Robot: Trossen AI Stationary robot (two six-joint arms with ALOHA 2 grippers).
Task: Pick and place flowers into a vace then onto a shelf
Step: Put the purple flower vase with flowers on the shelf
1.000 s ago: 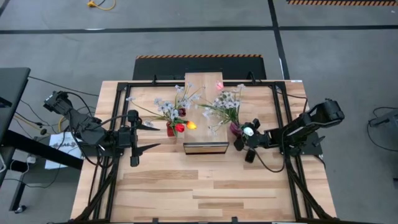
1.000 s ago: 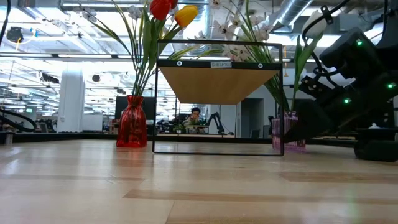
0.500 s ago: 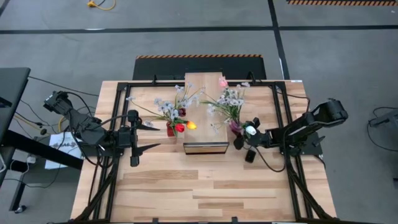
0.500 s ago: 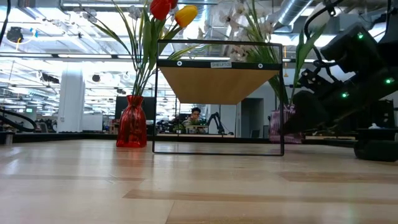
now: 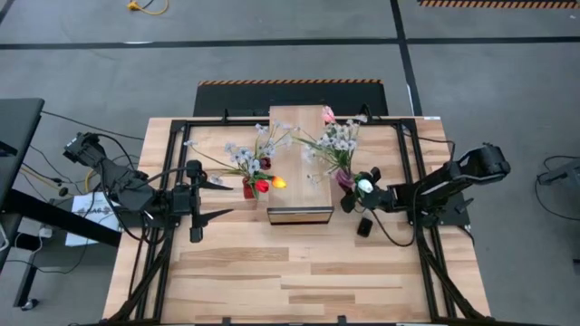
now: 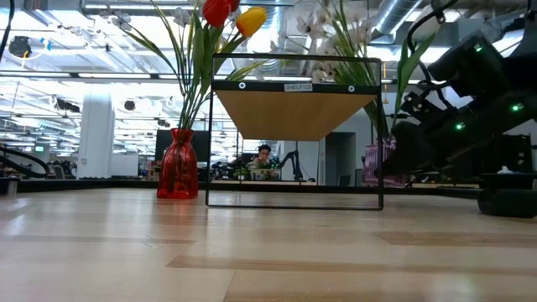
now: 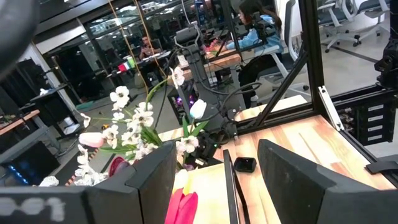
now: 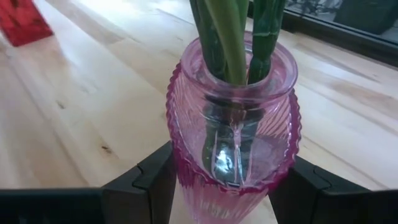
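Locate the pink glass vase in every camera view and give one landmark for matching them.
High view: pink vase, right of the shelf, at the right gripper.
Low view: right of the shelf's frame, half hidden by the right arm.
Left wrist view: only a pink sliver beneath the blossoms.
Right wrist view: centre, between the gripper's fingers.
Landmark: the red vase.

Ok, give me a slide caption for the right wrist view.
Right tool clamps a pink ribbed glass vase of green stems above the wooden table.
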